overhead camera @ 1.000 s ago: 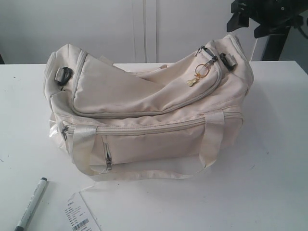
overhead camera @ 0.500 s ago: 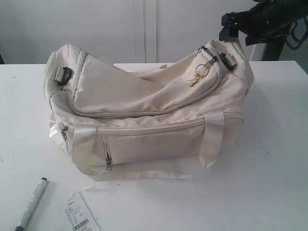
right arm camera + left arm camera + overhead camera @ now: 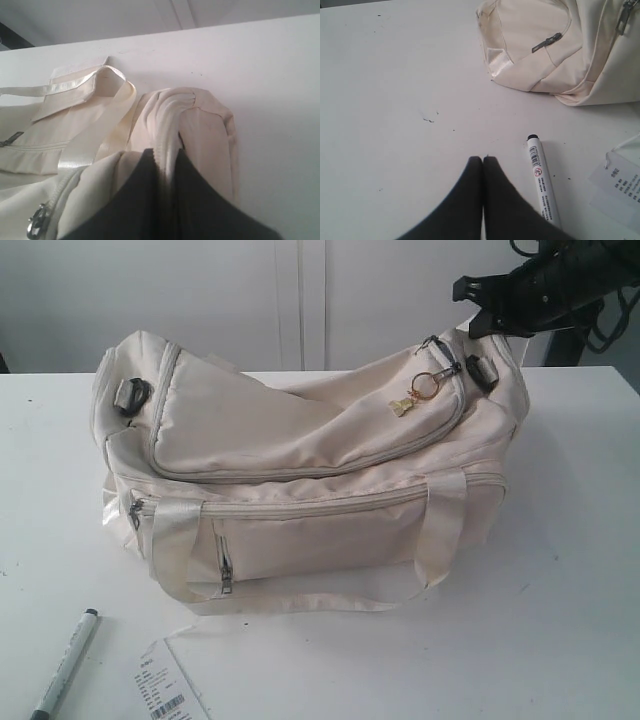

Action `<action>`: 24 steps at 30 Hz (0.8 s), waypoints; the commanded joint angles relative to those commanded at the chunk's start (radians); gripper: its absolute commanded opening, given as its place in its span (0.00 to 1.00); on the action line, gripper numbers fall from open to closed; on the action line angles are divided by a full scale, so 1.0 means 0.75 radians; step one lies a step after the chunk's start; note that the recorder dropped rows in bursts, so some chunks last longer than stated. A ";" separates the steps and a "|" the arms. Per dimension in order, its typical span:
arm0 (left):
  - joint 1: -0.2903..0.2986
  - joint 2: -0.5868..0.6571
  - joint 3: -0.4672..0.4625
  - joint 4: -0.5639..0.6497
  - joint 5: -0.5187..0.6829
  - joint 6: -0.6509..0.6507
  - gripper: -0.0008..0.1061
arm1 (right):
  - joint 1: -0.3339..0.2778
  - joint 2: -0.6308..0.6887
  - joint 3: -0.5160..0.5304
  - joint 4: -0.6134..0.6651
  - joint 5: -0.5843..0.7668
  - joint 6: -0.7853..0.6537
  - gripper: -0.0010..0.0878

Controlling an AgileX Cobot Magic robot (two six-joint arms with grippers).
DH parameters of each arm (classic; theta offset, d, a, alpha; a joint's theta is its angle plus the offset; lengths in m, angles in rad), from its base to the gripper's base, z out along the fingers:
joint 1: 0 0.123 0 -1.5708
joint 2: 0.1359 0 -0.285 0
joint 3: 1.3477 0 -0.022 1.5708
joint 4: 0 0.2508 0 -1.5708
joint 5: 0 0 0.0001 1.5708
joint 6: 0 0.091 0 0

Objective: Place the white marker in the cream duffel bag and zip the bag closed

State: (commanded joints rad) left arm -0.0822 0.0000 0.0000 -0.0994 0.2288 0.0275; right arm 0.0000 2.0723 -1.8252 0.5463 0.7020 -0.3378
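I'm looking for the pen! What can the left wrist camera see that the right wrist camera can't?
Only the left wrist view: the white marker lying on the white table near a paper tag, plus the shut left end effector. Only the right wrist view: the right end effector pinching a fabric fold. Both: the cream duffel bag and that table.

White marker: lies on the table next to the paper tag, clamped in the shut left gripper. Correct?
Not clamped. The left gripper is shut but empty; the white marker lies free on the table beside its fingers, next to the paper tag. The left wrist view shows it.
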 joint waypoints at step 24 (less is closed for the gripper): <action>0.000 0.000 0.000 -0.006 -0.211 -0.543 0.01 | 0.000 -0.078 0.000 -0.089 0.141 0.249 0.01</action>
State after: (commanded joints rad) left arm -0.0822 0.0000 0.0000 -0.1040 0.0705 -0.3801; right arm 0.0000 2.0141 -1.8252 0.4797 0.8077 -0.1509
